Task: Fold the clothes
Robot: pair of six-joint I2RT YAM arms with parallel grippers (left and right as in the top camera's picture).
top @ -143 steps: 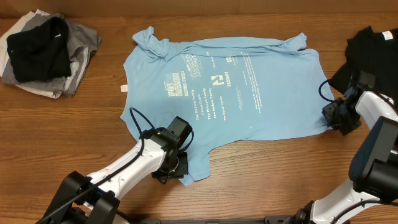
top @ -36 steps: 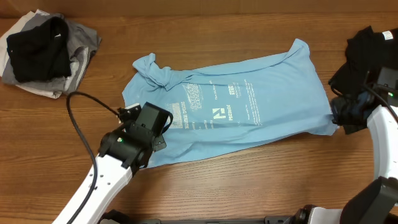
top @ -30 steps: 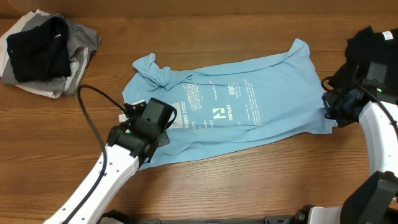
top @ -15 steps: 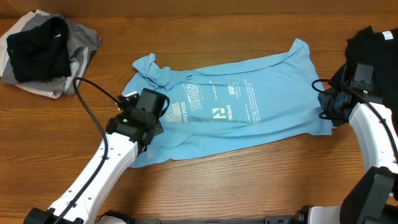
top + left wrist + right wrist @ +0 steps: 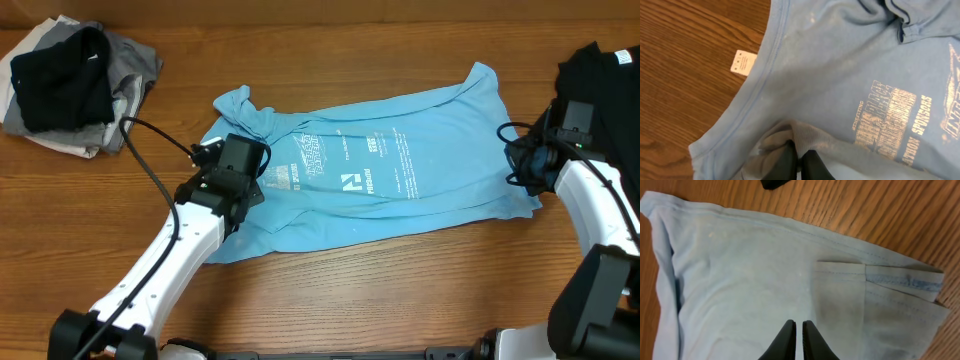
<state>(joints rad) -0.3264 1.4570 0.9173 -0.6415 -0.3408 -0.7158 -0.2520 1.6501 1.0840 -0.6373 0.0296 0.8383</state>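
A light blue printed T-shirt (image 5: 400, 165) lies across the middle of the table, its near edge lifted and doubled over. My left gripper (image 5: 243, 190) is at the shirt's left end. In the left wrist view it (image 5: 799, 159) is shut on a fold of the shirt (image 5: 840, 65) turned inside out. My right gripper (image 5: 527, 165) is at the shirt's right end. In the right wrist view its fingers (image 5: 799, 329) are shut just over the shirt (image 5: 740, 280), with a folded hem corner (image 5: 880, 295) beside them.
A pile of clothes, a black garment (image 5: 60, 65) on grey ones (image 5: 125, 75), sits at the far left. Another black garment (image 5: 600, 85) lies at the far right, behind my right arm. A small white tag (image 5: 743, 62) lies on the wood by the collar.
Both grippers have carried the shirt's near edge toward the far side. The left moved up along the left end, and the right moved up and inward. The shirt is narrower front to back.
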